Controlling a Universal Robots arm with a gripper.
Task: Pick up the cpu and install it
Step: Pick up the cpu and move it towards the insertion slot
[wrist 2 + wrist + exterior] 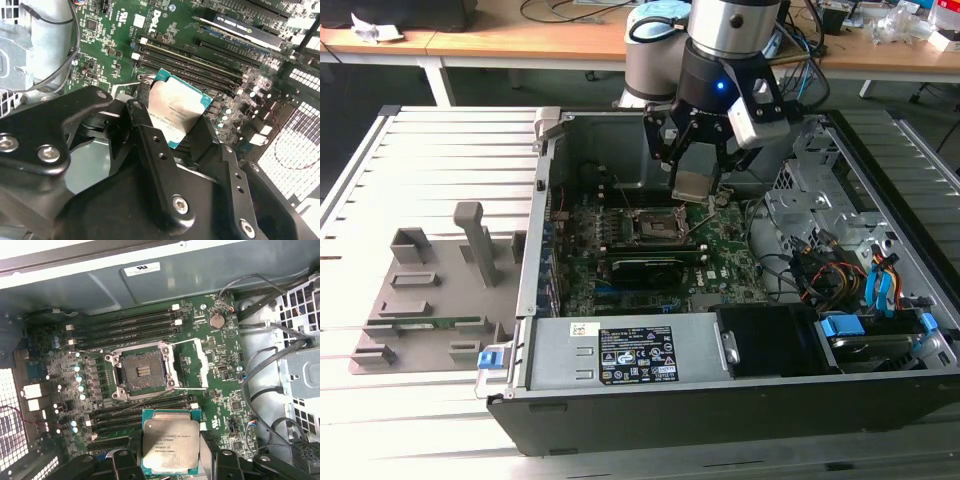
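My gripper (694,172) hangs over the open computer case (535,300), shut on the cpu (692,186), a flat square chip with a silver top and a thin teal rim. Both wrist views show the cpu (175,107) (170,440) clamped by its edges between two black fingers (150,145), above the green motherboard (220,355). The black motherboard socket (142,372) (650,226) lies open with its metal frame (195,365) swung aside. The chip hovers beside the socket over the memory slots, not touching the board.
A long black card (645,265) lies across the board in front of the socket. Cables and a metal drive cage (820,215) fill the case on the exterior view's right. A grey fixture plate (430,300) sits on the slatted table (440,140) at the exterior view's left.
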